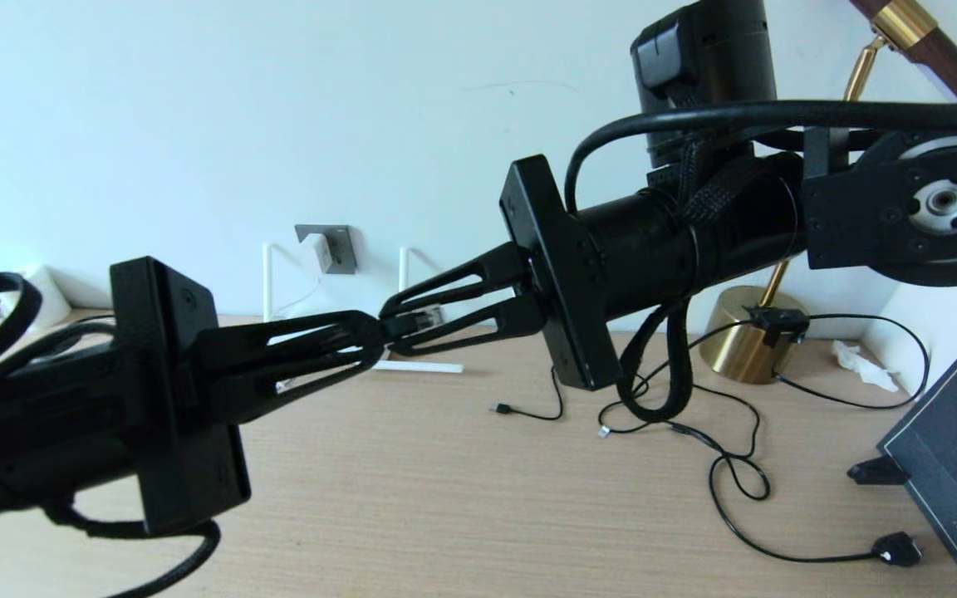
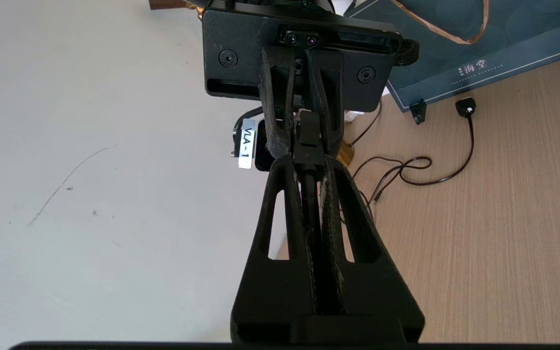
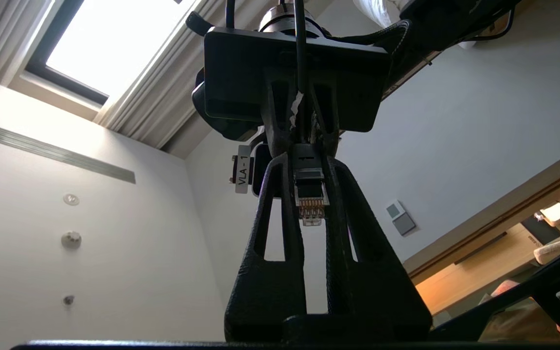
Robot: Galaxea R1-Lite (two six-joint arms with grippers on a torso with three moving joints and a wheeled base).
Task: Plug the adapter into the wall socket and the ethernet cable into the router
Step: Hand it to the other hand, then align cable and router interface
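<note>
Desk's router behind left gripper

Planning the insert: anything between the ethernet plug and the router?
No loose thing shows between them. But the left gripper and right gripper both pinch the plug, its clear tip pointing in between the right one's fingers. The router's ports are hidden behind the grippers.

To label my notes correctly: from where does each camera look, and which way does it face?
Head view: looks forward and down at the desk and wall; left gripper and right gripper meet tip to tip.
Left wrist view: behind the left gripper, faces the right gripper.
Right wrist view: behind the right gripper, faces the left gripper, tilted up toward the ceiling.
Shared: all show the ethernet cable gripped between both.
</note>
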